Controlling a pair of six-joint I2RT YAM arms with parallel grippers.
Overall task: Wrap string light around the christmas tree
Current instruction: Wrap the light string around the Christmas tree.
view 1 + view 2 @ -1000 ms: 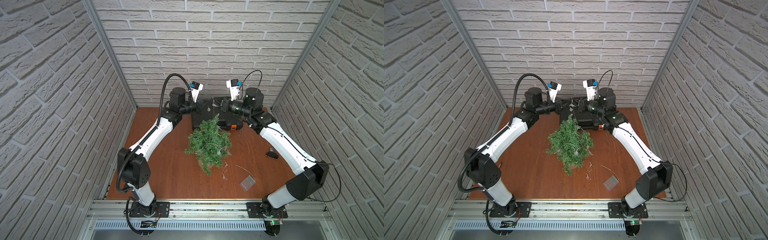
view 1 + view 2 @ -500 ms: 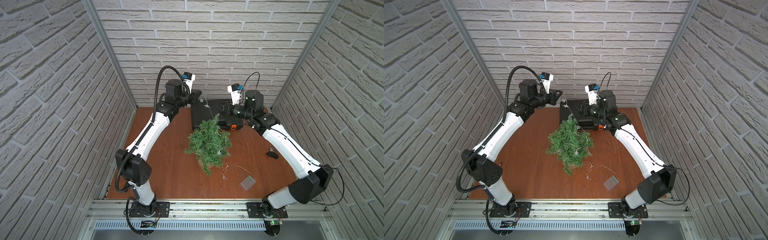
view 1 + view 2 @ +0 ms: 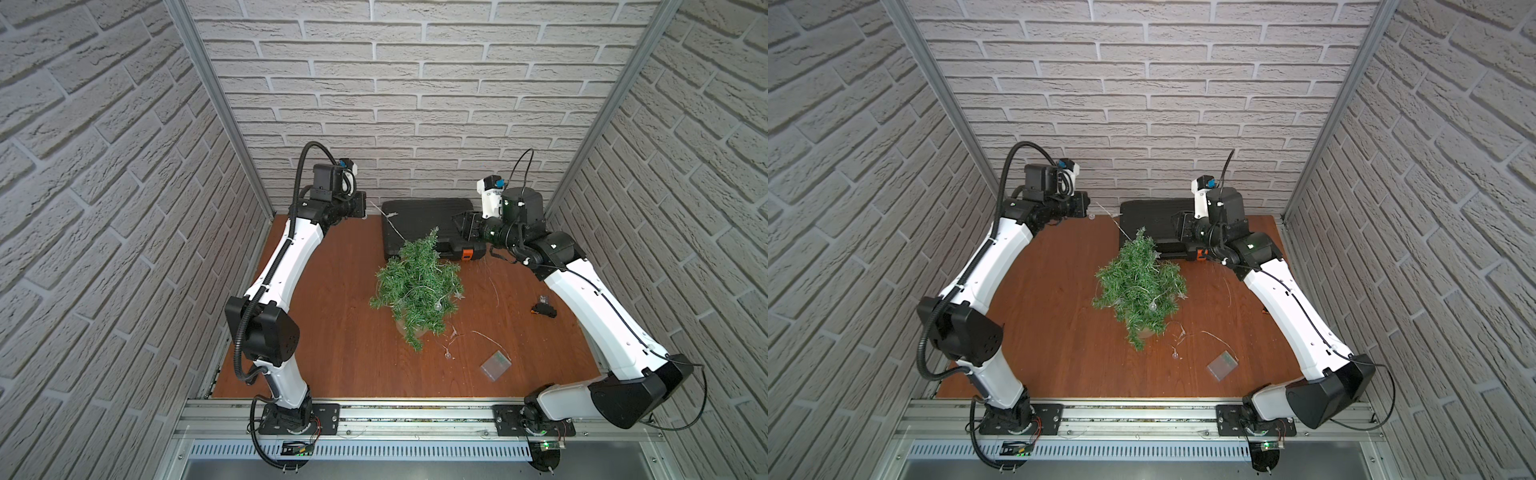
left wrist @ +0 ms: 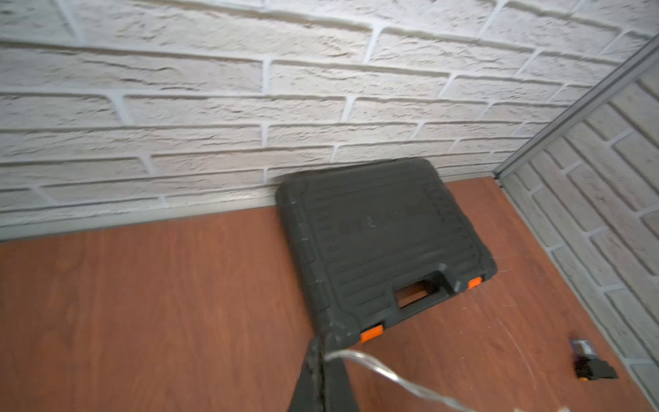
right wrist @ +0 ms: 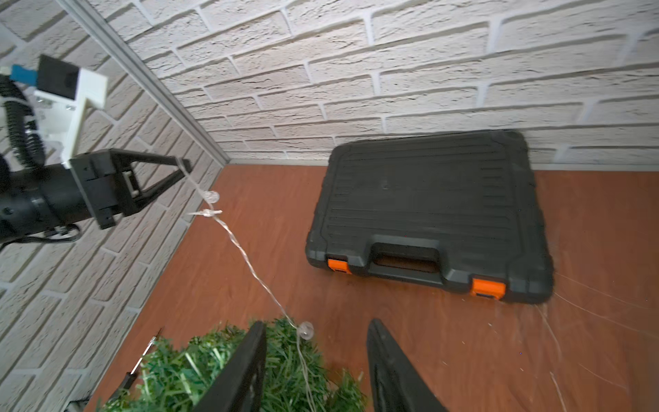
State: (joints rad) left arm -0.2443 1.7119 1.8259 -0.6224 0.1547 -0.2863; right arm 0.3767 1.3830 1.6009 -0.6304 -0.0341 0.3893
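The christmas tree [image 3: 417,286] [image 3: 1140,286] stands mid-table, green and bushy, with loops of the string light lying in its branches. From its tip the string light [image 3: 390,215] [image 3: 1119,224] [image 5: 246,257] runs taut up to my left gripper [image 3: 365,208] [image 3: 1090,210] [image 5: 182,164], which is shut on the wire [image 4: 378,371] near the back wall. My right gripper [image 3: 457,222] [image 3: 1177,224] [image 5: 317,323] hangs open just right of the tree top [image 5: 199,371], holding nothing. The light's clear box [image 3: 495,365] [image 3: 1222,365] lies on the table in front of the tree, with slack wire beside it.
A black tool case [image 3: 424,216] [image 3: 1150,216] [image 4: 378,235] [image 5: 428,199] with orange latches lies against the back wall behind the tree. A small black object [image 3: 544,309] [image 4: 593,369] sits by the right arm. Brick walls close three sides.
My left gripper has swung left and back from the case, drawing the string taut off the tree tip. My right gripper has let go, opened and drawn off to the right.
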